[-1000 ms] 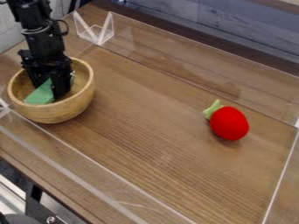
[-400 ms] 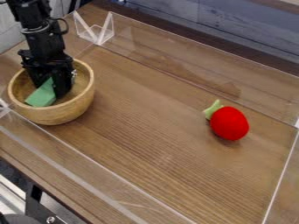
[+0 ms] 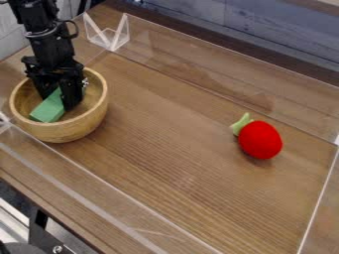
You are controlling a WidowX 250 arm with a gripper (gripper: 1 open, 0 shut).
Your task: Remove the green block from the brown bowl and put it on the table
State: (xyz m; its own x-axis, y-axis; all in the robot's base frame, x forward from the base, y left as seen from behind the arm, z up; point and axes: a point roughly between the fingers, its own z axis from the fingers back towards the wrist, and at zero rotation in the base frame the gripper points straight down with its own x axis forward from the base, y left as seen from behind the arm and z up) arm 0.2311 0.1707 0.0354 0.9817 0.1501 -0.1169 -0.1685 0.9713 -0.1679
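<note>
The brown bowl [image 3: 82, 121] sits at the left of the table [image 3: 185, 169]. Inside it lies the green block [image 3: 48, 110], tilted against the bowl's inner wall. My black gripper [image 3: 66, 97] reaches straight down into the bowl, its fingers closed around the upper right end of the block. The block's lower left part shows beside the fingers; the gripped end is hidden behind them.
A red strawberry toy [image 3: 259, 139] with green leaves lies on the right side of the table. Low clear acrylic walls [image 3: 119, 35] edge the tabletop, with a corner piece just behind the bowl.
The gripper, green block and bowl have shifted very slightly toward the front; otherwise nothing has visibly moved.
</note>
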